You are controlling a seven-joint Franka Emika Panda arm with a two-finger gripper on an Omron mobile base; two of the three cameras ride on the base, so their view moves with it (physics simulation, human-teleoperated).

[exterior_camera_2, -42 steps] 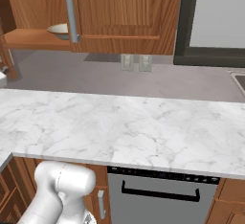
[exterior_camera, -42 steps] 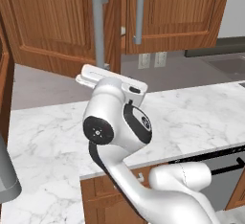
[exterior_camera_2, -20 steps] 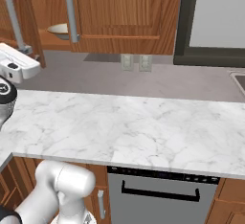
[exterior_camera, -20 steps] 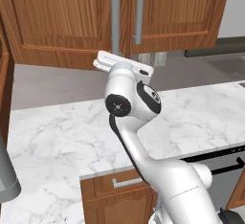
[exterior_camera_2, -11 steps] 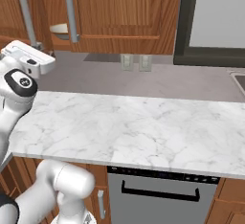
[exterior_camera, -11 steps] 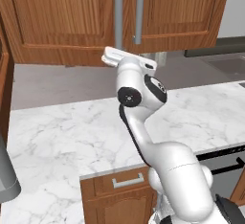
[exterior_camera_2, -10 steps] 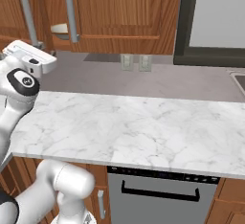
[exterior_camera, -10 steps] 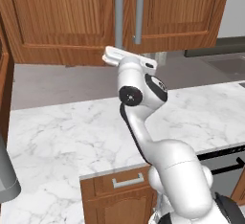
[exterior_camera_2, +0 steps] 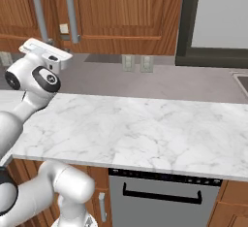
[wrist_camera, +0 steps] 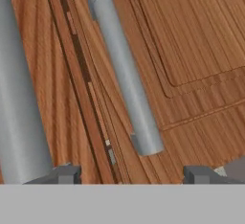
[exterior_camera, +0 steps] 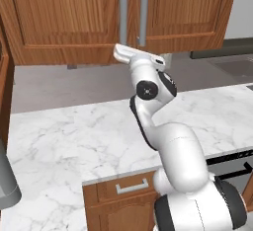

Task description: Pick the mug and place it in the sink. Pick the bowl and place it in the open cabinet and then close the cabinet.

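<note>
My claw [wrist_camera: 131,174] is spread open and empty, just short of the brown wooden panelled wall cabinet [wrist_camera: 191,36], left door slightly ajar. Its two long grey bar handles [exterior_camera: 132,14] stand upright side by side; up close they slant. The base views add the white marble counter [exterior_camera_2: 145,129] below.

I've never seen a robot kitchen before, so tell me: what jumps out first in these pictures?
The big white arm rises over the white marble counter, its hand lifted up against the brown wooden cabinet on the wall. The left cabinet door is slightly ajar, the two long grey bar handles side by side. In the hand view the gripper sits open, close to those doors, below one handle.
</note>
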